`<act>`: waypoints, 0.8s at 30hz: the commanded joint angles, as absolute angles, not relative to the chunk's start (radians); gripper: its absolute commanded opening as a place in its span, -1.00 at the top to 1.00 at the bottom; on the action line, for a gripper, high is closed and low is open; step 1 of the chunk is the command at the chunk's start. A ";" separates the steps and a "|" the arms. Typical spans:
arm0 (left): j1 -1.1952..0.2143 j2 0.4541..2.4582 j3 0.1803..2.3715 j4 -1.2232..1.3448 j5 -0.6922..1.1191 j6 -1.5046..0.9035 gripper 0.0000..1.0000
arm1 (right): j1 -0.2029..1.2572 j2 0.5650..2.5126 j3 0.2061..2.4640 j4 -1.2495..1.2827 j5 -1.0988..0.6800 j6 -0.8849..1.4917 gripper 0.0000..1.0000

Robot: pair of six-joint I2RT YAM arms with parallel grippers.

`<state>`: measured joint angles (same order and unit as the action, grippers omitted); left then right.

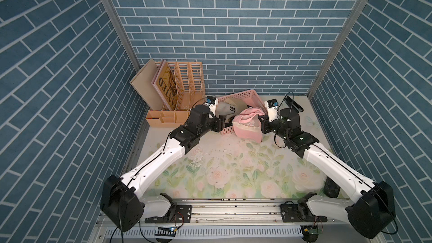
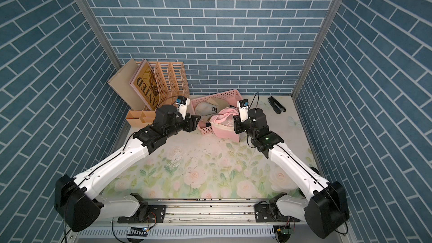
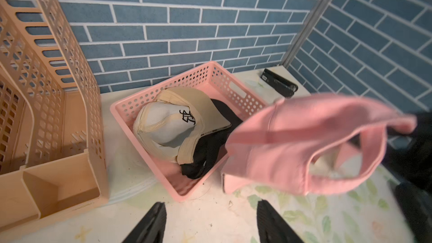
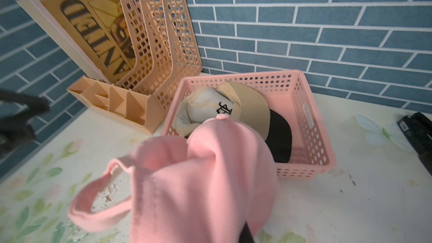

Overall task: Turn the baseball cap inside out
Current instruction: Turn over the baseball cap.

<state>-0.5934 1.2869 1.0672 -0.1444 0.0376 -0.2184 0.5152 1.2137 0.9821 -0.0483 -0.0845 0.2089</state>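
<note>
Top views: I read the right gripper (image 1: 263, 122) clamped on the pink cap (image 1: 247, 126), just beside the basket (image 1: 243, 93) near the far edge of the floral worktop (image 1: 233, 164); blue brick walls (image 1: 233, 31) surround it.

Left wrist: left gripper (image 3: 210, 204) wide apart, empty.

Right wrist: I count one pink cap, one beige cap (image 4: 210, 106), one black cap (image 4: 279, 136), one basket.

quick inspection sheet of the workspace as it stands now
surface: floral tabletop, dirt specks
job's things: pink cap held by right gripper, beside pink basket
clutter: basket holds beige cap and black cap; file organizer; stapler
grippers: left gripper open, empty; right shut on the cap
cables: cable loop over the right wrist
surroundings: blue brick-pattern walls
</note>
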 commanded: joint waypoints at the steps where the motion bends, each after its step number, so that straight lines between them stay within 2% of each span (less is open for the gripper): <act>1: -0.593 1.256 0.972 0.012 0.078 -0.099 -0.39 | 0.474 1.189 1.039 -0.071 -0.224 0.308 1.00; 6: -0.601 1.264 0.860 0.229 0.148 -0.119 -0.58 | 0.449 1.164 1.058 -0.069 -0.283 0.360 1.00; 11: -0.618 1.320 0.818 0.366 0.189 -0.117 -0.68 | 0.448 1.141 1.054 -0.027 -0.331 0.419 1.00; 24: -0.614 1.389 0.834 0.412 0.160 -0.058 -0.69 | 0.416 1.086 1.045 0.092 -0.486 0.529 1.00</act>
<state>-0.6155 1.3811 0.8246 0.3725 0.1768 -0.0883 0.4282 1.1118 1.0222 0.0051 -0.4149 0.4728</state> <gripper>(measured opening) 0.845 0.083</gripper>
